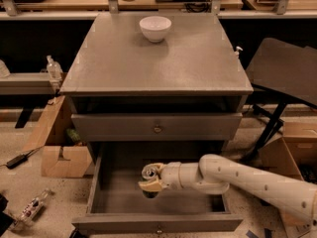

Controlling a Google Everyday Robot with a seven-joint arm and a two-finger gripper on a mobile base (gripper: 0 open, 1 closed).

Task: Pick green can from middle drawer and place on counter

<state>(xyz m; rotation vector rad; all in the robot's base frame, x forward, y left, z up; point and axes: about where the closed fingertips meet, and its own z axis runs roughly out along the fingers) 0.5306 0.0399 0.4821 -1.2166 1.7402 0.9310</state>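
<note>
The green can [148, 173], with its silver top showing, stands in the open middle drawer [114, 195], left of the middle of the bare box. My gripper [151, 178] reaches in from the right on a white arm [247, 180]. Its cream fingers [152, 185] sit on either side of the can and close on it. The can's dark lower body is partly hidden behind the fingers. The grey counter [158, 58] lies above the drawers.
A white bowl [155, 28] stands at the counter's back. The drawer above [157, 128] is shut. Cardboard boxes stand at left [62, 157] and right [292, 145]. A black folding table [287, 68] is at right. A bottle [32, 207] lies on the floor.
</note>
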